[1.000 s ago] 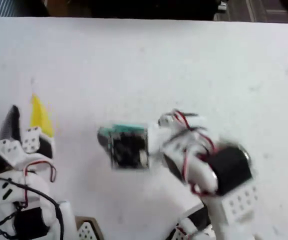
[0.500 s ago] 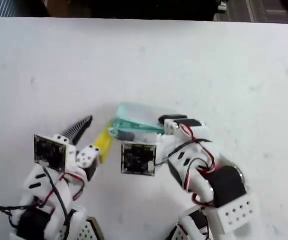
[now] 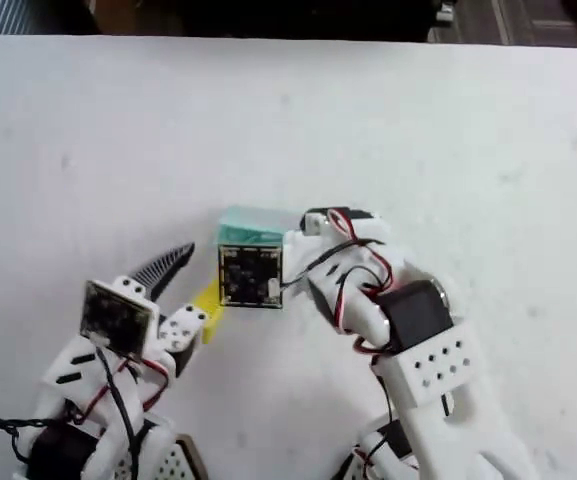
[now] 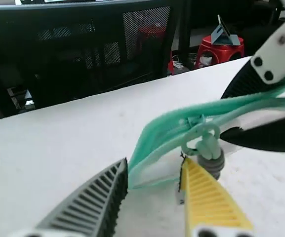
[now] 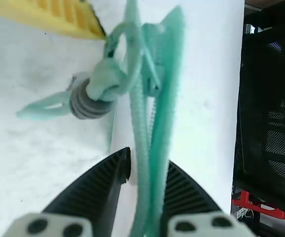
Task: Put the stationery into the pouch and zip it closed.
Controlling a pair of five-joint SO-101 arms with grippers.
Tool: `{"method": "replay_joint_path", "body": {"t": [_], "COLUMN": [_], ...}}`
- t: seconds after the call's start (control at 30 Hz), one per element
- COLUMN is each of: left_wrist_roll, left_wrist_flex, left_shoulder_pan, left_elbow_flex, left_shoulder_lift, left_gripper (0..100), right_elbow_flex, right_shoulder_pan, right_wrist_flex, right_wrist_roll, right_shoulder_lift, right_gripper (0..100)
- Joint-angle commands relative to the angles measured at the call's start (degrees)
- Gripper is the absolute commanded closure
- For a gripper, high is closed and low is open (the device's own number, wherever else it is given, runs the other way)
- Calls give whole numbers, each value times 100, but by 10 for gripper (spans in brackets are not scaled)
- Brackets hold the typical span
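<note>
**Item: translucent teal zip pouch (image 3: 251,224) on white tabletop (image 3: 418,120), one end effector gripping it and one beside it.**

Right end effector (image 5: 148,160): black ribbed fingers pressed together on the pouch's zip edge, pinching the two teal zipper bands between them and holding that edge up off the tabletop. Left end effector (image 4: 154,170): fingers spread, holding nothing, at the pouch's opposite end. Its grey finger lies just beside the pouch's corner, and its yellow finger's tip sits just under the teal zipper pull with a grey bead (image 4: 210,157) (whether the tip touches the bead cannot be told). The zipper pull hangs from the zip edge, between the yellow finger and the right end effector. In the high view the right arm's camera board covers the near half of the pouch.
</note>
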Motion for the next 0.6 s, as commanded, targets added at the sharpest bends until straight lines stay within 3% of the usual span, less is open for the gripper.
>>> {"method": "replay_joint_path", "body": {"t": [0.0,0.13,0.23,0.57], "left_wrist_roll": [-1134,-1758,-1495,-1424], "left_wrist_flex": [9,255,281,290], "left_shoulder_pan": [-163,-259,-189,1297], "left_elbow_flex": [-264,-352,-510,-492], "left_shoulder_lift": [-4,-4,-4,-4], "left_gripper": [801,755,718,717], "right_elbow_flex": [-818,-1240,-1371,-1512], "right_shoulder_pan": [-180,-462,-567,-576], "right_wrist_flex": [541,1279,1789,1930], "right_wrist_roll": [62,299,642,914], "right_shoulder_lift": [22,31,31,-22], "right_gripper": [981,981,981,981]}}
